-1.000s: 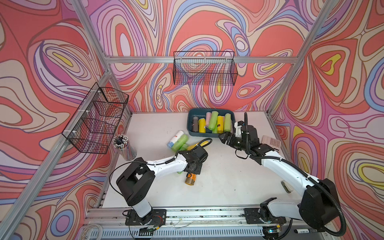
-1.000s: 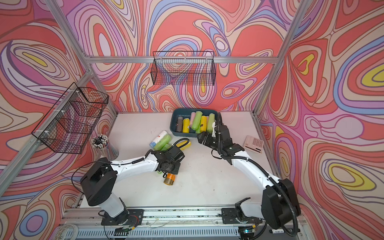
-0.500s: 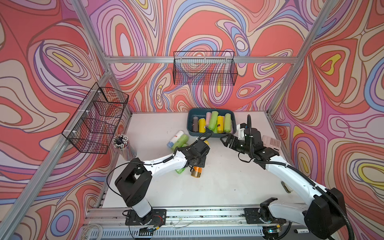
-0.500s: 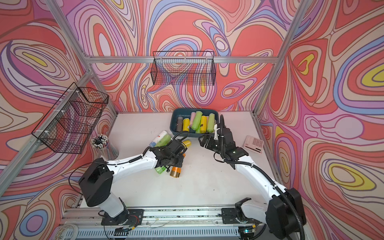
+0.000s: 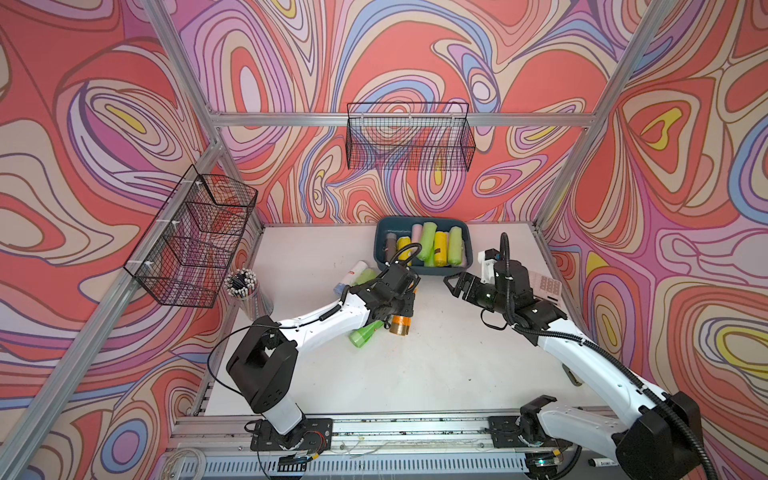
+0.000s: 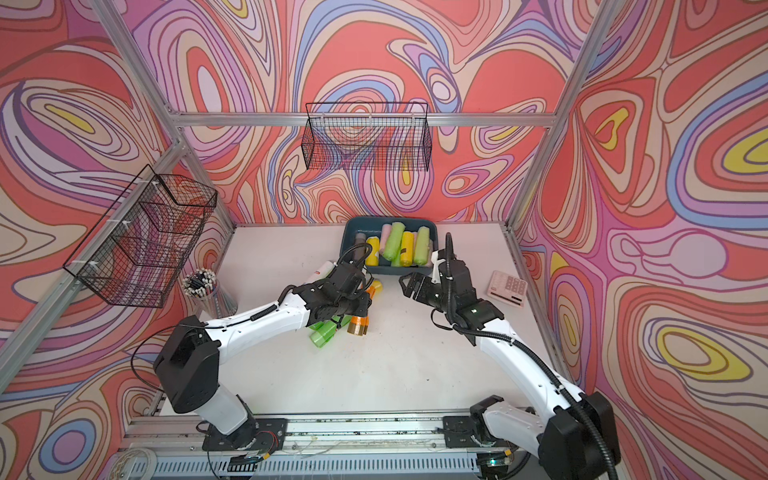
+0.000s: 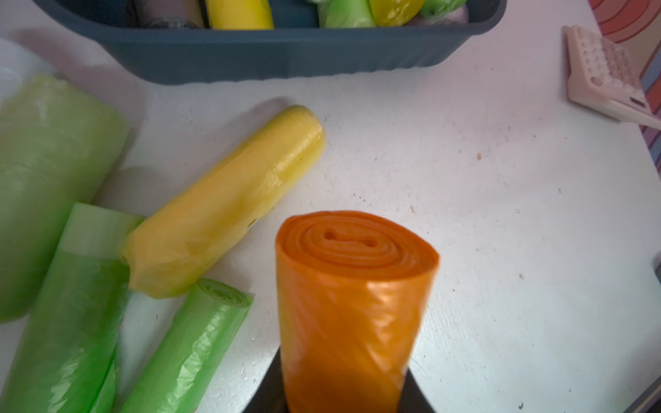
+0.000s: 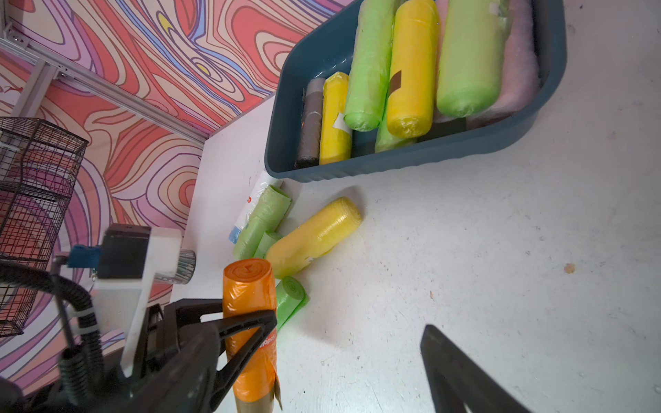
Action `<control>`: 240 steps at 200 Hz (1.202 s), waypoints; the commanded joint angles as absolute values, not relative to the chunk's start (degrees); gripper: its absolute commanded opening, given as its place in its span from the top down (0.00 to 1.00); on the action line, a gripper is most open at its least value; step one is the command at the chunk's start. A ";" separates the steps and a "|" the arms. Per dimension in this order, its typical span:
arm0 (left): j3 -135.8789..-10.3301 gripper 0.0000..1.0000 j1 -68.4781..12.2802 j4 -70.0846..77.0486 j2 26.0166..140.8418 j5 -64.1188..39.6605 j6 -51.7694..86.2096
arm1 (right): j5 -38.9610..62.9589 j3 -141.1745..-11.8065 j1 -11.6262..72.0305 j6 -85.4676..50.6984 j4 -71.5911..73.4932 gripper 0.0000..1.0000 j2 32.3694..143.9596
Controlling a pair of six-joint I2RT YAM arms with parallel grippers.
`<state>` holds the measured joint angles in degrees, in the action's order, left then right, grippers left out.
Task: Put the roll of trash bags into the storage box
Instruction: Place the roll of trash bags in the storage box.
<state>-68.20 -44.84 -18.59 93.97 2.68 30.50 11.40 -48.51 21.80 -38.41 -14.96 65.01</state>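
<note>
The left tool (image 7: 339,391) is closed narrow on the orange roll of trash bags (image 7: 354,304). It grips the roll around its middle, and one end points toward the storage box (image 7: 286,57). The roll seems lifted a little from the worktop (image 7: 500,250), near its middle, on the near side of the box and not yet over the rim. The right tool (image 5: 452,286) stands wide and holds nothing, near the box's front right corner. The box sits at the far edge of the worktop and already contains several rolls (image 8: 465,64). I judge the pick as done; the carry and the release are left. A yellow roll (image 7: 221,203) and green rolls (image 7: 193,343) lie loose on the worktop beside the held one, so more trips probably remain.
</note>
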 commanded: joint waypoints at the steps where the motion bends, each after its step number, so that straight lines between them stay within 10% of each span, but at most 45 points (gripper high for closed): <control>1: -70.28 0.73 -44.47 -15.53 91.76 3.64 28.96 | 10.41 -48.25 22.02 -38.23 -16.39 0.10 64.17; 240: -87.78 0.73 -41.31 -11.89 100.37 2.32 23.27 | 11.87 -46.44 22.06 -39.45 -12.67 0.10 62.57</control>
<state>-84.73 -41.93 -13.85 98.48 3.49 24.10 11.51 -47.44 21.80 -39.03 -14.24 63.37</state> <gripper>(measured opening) 0.277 0.899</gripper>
